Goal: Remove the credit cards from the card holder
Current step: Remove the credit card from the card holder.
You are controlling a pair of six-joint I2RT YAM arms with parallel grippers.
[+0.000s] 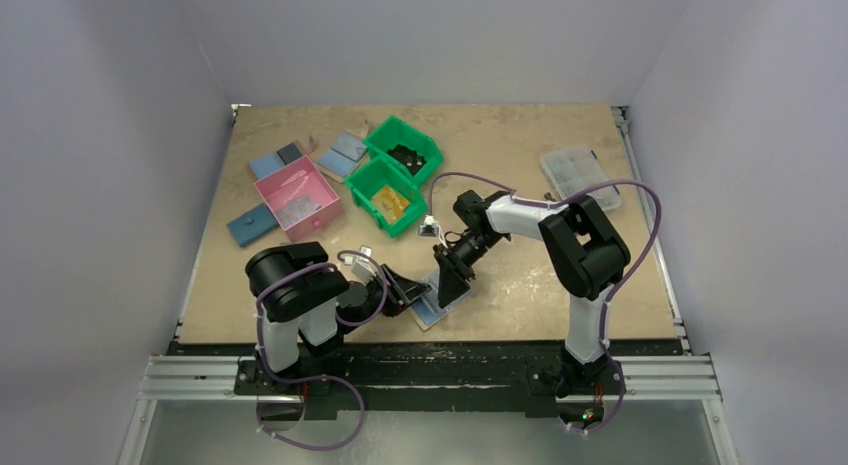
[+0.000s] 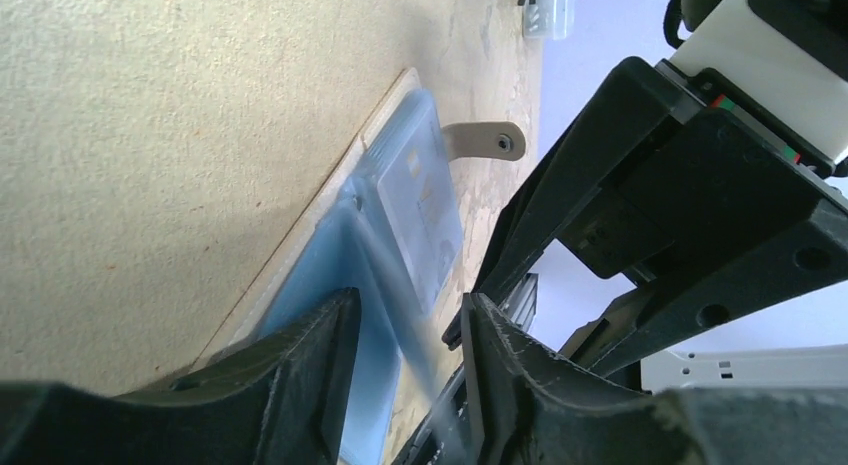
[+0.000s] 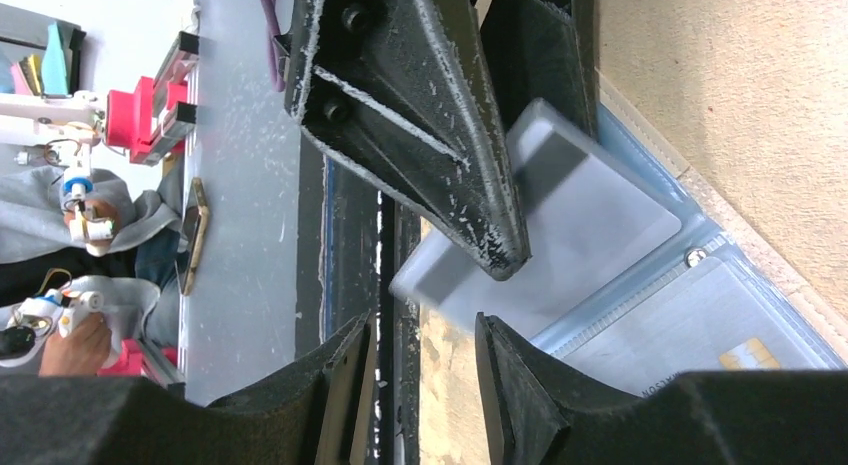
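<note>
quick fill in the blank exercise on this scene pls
The card holder lies ___, its slots showing. There are ___ green bins. The bin left of them is ___. The clear box sits to the ___ of the green bins.
Missing words: open; two; pink; right.

Robot lab: walled bench [image 1: 520,135], parts bins [image 1: 372,183]

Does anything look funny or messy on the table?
Yes. The card holder lies flopped open right by the near edge of the table, and a grey card pokes out past its side instead of sitting tucked in.
</note>
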